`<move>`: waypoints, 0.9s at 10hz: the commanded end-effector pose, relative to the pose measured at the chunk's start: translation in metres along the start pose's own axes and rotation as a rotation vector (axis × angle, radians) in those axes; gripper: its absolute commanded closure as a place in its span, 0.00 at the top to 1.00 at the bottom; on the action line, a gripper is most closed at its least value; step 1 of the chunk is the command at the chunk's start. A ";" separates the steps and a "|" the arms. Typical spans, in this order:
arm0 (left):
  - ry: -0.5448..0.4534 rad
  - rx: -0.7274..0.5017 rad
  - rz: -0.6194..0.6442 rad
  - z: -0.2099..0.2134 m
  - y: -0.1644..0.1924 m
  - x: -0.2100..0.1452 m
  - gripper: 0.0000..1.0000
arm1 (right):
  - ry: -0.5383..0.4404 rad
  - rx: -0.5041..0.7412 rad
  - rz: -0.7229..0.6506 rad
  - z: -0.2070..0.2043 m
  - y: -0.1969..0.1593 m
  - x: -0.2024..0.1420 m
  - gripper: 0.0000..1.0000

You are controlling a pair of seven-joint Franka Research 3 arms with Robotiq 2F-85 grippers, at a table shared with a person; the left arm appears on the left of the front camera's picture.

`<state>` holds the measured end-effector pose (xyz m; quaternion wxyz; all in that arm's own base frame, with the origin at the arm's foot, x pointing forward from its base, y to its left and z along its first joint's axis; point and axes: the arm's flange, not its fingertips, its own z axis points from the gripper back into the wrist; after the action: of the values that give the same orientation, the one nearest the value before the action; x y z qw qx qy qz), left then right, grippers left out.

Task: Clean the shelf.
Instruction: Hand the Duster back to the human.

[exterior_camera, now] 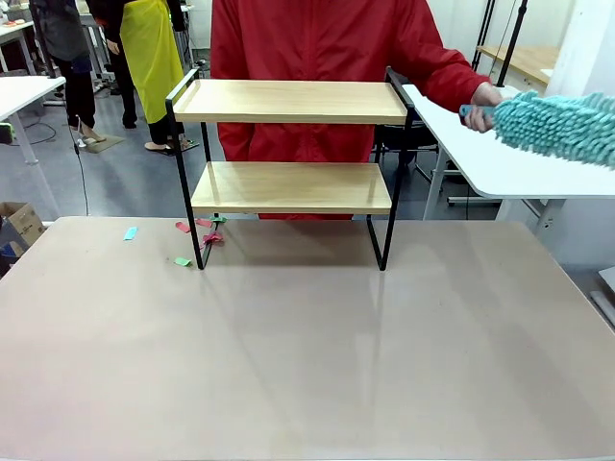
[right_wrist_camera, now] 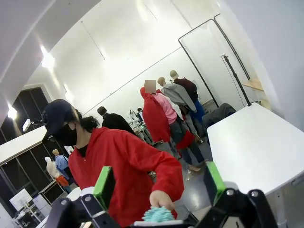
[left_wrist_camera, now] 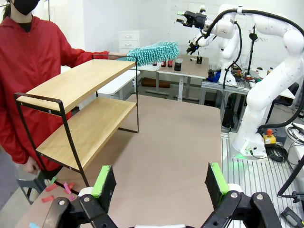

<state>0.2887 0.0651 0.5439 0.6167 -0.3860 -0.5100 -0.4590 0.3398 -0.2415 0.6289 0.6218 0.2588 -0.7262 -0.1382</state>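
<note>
Bare tan counter (exterior_camera: pixel 307 365) fills the lower half of the front view, nearest the camera. At left centre, small scraps of paper (exterior_camera: pixel 197 235) in blue, red, pink and green lie scattered on it, some touching the foot of the shelf's left legs. Centre frame stands the shelf (exterior_camera: pixel 288 144), upright at the counter's far edge: two light wooden boards, one above the other, in a thin black frame with raised side rails. Both boards look bare. Directly behind it a person in a red jacket (exterior_camera: pixel 327 48) stands at the far side. At upper right, the person's hand (exterior_camera: pixel 485 96) grips the handle of a fluffy turquoise duster (exterior_camera: pixel 562 125), held out to the right of the shelf and apart from it, level with the top board, over a white side table (exterior_camera: pixel 500 168).

From the left wrist camera, the left hand (left_wrist_camera: pixel 159 183) sits along the bottom edge with its two green-padded fingers (left_wrist_camera: pixel 101 180) spread wide, nothing between them, above the counter; the shelf stands at upper left of that frame, the duster beyond its far end.

From the right wrist camera, the right hand (right_wrist_camera: pixel 159 183) is likewise spread wide and empty, aimed up toward the person, whose hand holds the duster at bottom centre.
</note>
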 end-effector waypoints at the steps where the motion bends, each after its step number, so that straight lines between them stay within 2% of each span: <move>1: -0.033 0.002 -0.013 -0.001 0.002 0.003 1.00 | 0.000 -0.010 0.008 0.002 0.000 -0.002 1.00; 9: -0.033 0.002 -0.013 -0.001 0.002 0.003 1.00 | 0.000 -0.010 0.008 0.002 0.000 -0.002 1.00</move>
<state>0.2887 0.0651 0.5439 0.6166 -0.3860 -0.5100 -0.4590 0.3394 -0.2420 0.6282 0.6220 0.2583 -0.7260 -0.1391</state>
